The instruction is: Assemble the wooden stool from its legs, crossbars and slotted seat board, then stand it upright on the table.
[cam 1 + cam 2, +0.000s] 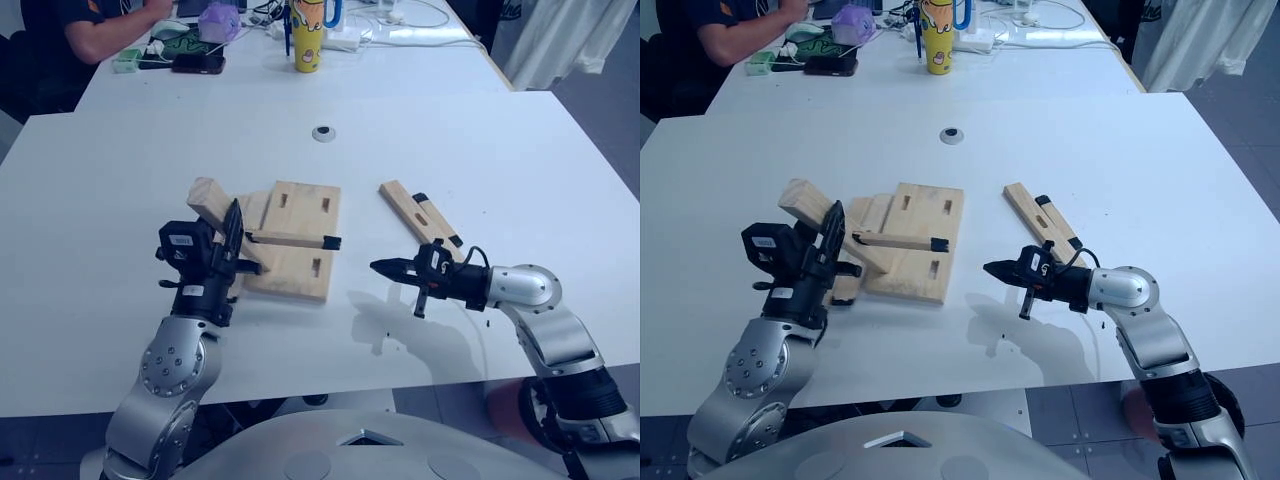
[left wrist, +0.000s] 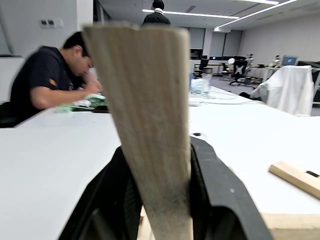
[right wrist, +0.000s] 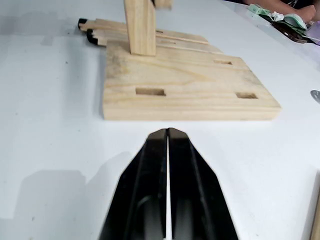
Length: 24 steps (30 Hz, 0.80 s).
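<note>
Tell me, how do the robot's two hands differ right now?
The left hand is shut on a wooden piece; the right hand is shut on nothing. The left hand sits at the seat board's left edge; the right hand hovers right of the board, pointing toward it. Both are black and two-fingered.

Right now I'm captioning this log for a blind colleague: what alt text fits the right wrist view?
The shut right gripper points at the slotted seat board lying flat on the white table. A wooden piece rises over the board, and black-tipped wooden pieces lie on the table beyond it.
</note>
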Available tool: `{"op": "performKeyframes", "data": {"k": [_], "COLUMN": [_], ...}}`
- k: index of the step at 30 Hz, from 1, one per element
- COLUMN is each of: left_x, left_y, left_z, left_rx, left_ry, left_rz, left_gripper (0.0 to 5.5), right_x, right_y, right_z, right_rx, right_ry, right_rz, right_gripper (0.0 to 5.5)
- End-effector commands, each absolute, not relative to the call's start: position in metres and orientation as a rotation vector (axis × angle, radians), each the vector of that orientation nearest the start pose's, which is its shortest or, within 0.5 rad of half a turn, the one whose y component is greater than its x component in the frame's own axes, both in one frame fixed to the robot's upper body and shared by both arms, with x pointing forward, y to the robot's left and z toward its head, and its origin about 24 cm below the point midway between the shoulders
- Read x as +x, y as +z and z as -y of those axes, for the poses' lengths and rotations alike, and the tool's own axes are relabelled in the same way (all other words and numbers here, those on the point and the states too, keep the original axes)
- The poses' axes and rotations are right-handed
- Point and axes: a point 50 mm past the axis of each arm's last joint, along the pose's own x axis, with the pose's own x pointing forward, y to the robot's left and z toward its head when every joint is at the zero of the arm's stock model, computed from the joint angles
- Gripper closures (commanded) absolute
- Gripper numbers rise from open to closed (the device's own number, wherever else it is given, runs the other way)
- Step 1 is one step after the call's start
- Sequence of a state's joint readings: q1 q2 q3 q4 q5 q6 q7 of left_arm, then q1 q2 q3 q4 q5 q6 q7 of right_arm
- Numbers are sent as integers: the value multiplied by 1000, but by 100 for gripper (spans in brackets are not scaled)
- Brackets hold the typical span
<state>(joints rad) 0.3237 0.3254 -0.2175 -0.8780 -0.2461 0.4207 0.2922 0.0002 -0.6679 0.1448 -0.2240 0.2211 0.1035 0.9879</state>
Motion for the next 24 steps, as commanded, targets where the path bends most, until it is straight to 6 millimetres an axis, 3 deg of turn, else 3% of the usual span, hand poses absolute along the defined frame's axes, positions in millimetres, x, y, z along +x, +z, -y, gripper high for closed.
{"op": "performKeyframes", "data": {"k": [1,7,11,20,24], "left_x": [167,184,191,199,201], "left_y": [78,109,135,183,220], "left_z": [-156,-158,-158,-163,-174], "left_rx": [112,51,54,65,99], "left_ry": [0,-2,-37,-22,32], "left_rz": [-231,-63,69,275,432], "left_gripper": [444,444,357,357,357], "right_x": [222,223,224,222,226], "right_y": [82,81,80,78,81], "right_z": [175,174,174,173,174], "right_rx": [-442,-436,-432,-422,-394], "right_ry": [1178,1167,1158,1147,1105], "right_rz": [-171,-165,-163,-164,-149], "right_gripper": [550,550,550,550,550]}}
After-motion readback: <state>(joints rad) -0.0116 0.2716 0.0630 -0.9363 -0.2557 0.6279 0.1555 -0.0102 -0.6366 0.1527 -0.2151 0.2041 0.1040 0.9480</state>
